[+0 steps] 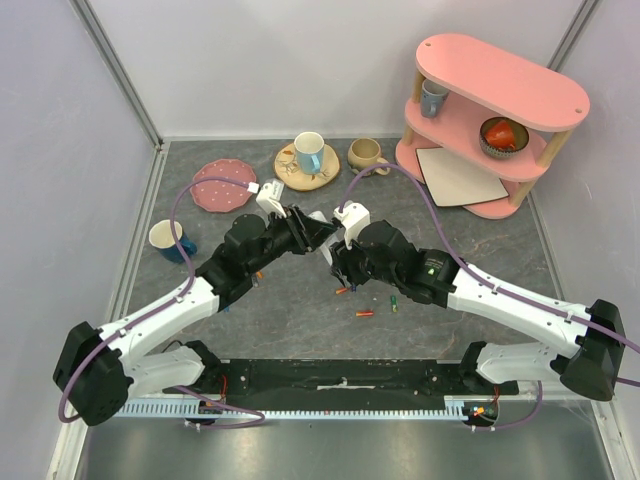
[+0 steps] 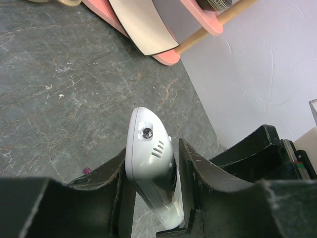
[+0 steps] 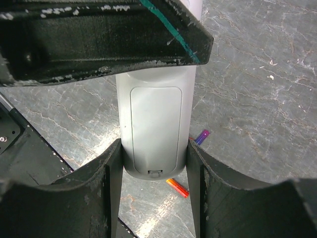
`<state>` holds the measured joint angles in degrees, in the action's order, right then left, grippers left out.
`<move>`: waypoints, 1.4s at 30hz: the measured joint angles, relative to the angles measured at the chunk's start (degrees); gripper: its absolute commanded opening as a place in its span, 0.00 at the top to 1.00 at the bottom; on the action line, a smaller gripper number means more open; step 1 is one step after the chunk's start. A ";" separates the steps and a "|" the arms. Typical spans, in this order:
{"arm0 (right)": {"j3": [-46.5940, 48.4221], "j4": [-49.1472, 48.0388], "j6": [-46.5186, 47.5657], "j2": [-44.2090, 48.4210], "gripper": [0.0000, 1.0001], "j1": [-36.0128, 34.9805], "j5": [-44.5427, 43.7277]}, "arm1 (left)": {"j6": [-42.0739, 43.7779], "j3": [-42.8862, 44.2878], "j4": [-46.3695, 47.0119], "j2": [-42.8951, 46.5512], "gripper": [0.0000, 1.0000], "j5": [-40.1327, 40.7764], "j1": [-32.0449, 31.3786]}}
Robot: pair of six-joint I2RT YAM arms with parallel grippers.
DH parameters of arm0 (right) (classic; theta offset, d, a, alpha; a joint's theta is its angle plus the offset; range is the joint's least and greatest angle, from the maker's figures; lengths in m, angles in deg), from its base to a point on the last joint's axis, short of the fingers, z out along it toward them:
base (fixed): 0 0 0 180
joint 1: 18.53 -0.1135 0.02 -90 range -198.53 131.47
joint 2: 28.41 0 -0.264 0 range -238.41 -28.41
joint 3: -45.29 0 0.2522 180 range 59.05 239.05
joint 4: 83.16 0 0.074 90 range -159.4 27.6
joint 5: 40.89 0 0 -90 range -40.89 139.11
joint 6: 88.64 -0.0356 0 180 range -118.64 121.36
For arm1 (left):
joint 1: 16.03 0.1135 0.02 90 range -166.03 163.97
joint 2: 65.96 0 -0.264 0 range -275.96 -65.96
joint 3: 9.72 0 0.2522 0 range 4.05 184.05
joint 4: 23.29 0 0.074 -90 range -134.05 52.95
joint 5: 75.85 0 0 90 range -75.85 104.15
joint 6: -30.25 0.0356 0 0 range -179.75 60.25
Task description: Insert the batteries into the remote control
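Note:
The white remote control hangs above the table between both arms. Its back faces the right wrist camera, with the battery cover closed. My right gripper is shut on its lower end, a finger pressed to each side. My left gripper is shut on the other end, its fingers against the remote's front and back. In the top view the two grippers meet at mid-table and hide most of the remote. Loose batteries lie on the table: a red-orange one, a blue-purple one, and others.
A pink two-tier shelf stands at the back right with a beige board leaning on it. A blue mug on a wooden coaster, a tan cup, a pink plate and a white-blue cup sit behind and left.

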<state>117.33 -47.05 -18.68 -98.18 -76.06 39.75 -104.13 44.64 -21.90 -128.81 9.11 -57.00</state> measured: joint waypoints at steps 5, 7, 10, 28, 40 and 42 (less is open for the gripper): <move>0.00 0.00 -0.09 0.00 0.60 0.00 0.02 | -0.28 -1.20 1.33 -0.11 0.58 -0.24 0.00; 0.00 0.02 -0.09 0.00 0.60 0.00 0.04 | -0.33 -1.36 1.62 -0.13 0.60 -0.55 0.00; 0.00 0.02 -0.11 0.00 0.57 0.00 0.04 | -0.48 -1.57 1.99 -0.13 0.69 -0.87 0.00; 0.00 0.04 -1.33 1.97 0.09 0.00 0.31 | -2.01 -4.33 4.17 0.28 0.98 0.00 -0.15; -1.42 0.28 -9.03 10.88 0.15 0.00 -2.58 | -2.82 -16.31 17.14 6.60 0.98 5.57 -0.15; -4.96 -2.86 -12.57 13.14 0.15 0.02 -2.62 | -3.39 -19.74 20.09 8.76 0.98 6.05 -0.15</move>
<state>112.37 -49.91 -31.24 -85.05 -76.04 37.12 -107.52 24.91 -1.81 -120.05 15.17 -57.16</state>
